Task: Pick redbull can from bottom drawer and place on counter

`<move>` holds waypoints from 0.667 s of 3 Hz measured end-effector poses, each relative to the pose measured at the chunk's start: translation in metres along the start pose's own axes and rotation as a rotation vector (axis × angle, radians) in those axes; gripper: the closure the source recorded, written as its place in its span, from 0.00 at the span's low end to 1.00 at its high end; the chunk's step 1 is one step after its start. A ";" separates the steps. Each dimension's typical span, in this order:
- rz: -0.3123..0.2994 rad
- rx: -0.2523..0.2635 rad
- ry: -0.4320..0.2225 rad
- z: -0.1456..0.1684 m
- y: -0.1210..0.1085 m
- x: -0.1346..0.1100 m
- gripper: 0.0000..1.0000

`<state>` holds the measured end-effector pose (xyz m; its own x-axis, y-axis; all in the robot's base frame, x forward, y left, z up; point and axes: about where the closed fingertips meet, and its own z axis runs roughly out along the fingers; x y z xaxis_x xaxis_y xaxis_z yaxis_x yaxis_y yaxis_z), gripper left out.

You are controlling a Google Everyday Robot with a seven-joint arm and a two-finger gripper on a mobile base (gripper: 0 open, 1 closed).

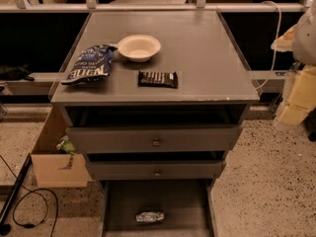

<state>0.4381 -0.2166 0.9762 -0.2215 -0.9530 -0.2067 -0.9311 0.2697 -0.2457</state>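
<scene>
Grey drawer cabinet from above. The redbull can (150, 217) lies on its side near the front of the open bottom drawer (118, 204). The gripper is in view at the right edge, and it is released. Risks: the can could roll from a grasp, and the desk (202, 58) holds a chip bag (89, 64), bowl (138, 47) and candy bar (157, 79) near its front

Before you, the counter (197, 58) shows matt grey paint, worn pale along its front edge. The redbull can (149, 217) gleams as shiny silver metal on the dull grey floor of the bottom drawer (123, 201). On top lie a crinkled, glossy blue chip bag (89, 63), a smooth cream bowl (138, 47) and a dark, glossy candy bar (158, 79). The gripper (285, 41), at the right edge beside the counter, looks pale and smooth.
</scene>
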 end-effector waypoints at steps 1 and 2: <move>0.000 0.000 0.000 0.000 0.000 0.000 0.00; 0.019 0.005 -0.096 0.008 0.005 0.002 0.00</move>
<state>0.4357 -0.2159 0.9668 -0.2102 -0.9301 -0.3013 -0.9253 0.2888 -0.2458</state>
